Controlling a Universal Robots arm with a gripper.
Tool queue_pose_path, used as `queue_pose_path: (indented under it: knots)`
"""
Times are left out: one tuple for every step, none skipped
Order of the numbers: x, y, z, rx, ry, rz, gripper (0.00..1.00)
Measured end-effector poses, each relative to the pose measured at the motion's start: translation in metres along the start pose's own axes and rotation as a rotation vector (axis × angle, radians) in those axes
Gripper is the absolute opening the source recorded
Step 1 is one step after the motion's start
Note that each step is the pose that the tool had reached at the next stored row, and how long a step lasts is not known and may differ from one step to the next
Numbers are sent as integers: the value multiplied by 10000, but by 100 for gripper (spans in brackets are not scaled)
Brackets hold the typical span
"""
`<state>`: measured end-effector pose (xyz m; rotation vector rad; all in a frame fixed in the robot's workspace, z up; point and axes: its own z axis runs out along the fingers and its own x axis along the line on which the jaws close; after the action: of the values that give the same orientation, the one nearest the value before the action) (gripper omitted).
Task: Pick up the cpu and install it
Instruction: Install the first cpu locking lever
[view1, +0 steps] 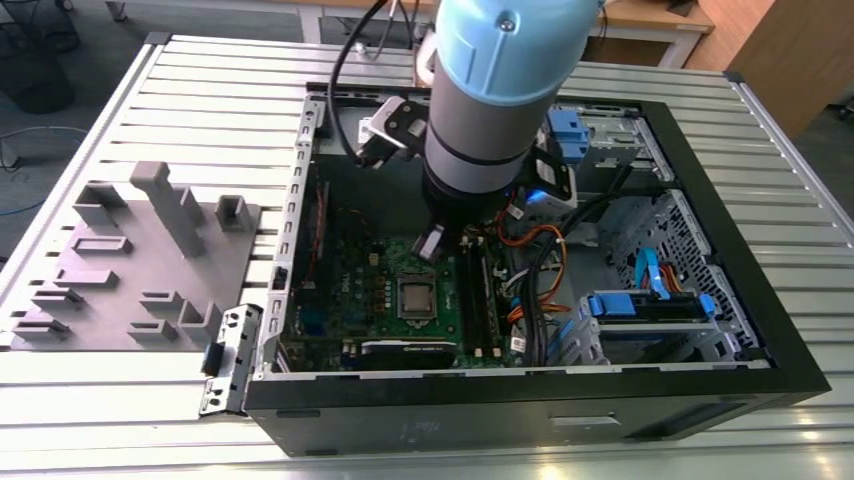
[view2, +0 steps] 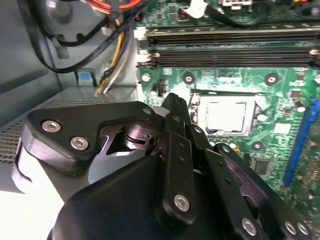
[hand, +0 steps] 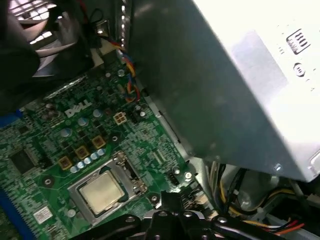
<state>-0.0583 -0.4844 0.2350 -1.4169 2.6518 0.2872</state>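
Slatted metal table (view1: 160, 90) fills foreground — wooden desk (view1: 667, 30) behind, grey floor (view1: 80, 20), wire bin (view1: 34, 60) in corner.

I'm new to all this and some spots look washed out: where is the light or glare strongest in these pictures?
In the first wrist view, the grey metal box is bleached nearly white at one corner. In the second wrist view, a blown-out white patch sits beside the gripper, while the cpu looks pale and shiny. In the exterior view, the slatted table is evenly bright and the case interior darker.
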Motion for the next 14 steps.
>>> queue_pose_path:
  knots:
    - [20,-13,-5,-16,10,5,11]
    - [41,-28,-11,-31,20,9,11]
    - [64,-43,-17,-54,36,15,11]
    - [81,-54,-22,-80,53,22,11]
    - [94,-64,-25,-108,74,30,11]
    - [106,-71,-28,-134,97,38,11]
    - [115,-77,-29,-161,121,46,11]
    - [124,-83,-31,-193,149,56,11]
    - [132,-89,-32,-228,178,66,11]
    - [139,-93,-32,-258,201,75,11]
    - [140,-93,-30,-269,207,78,11]
    - [139,-93,-31,-269,208,78,11]
    - [140,-93,-31,-269,208,79,11]
    - [139,-93,-31,-269,209,78,11]
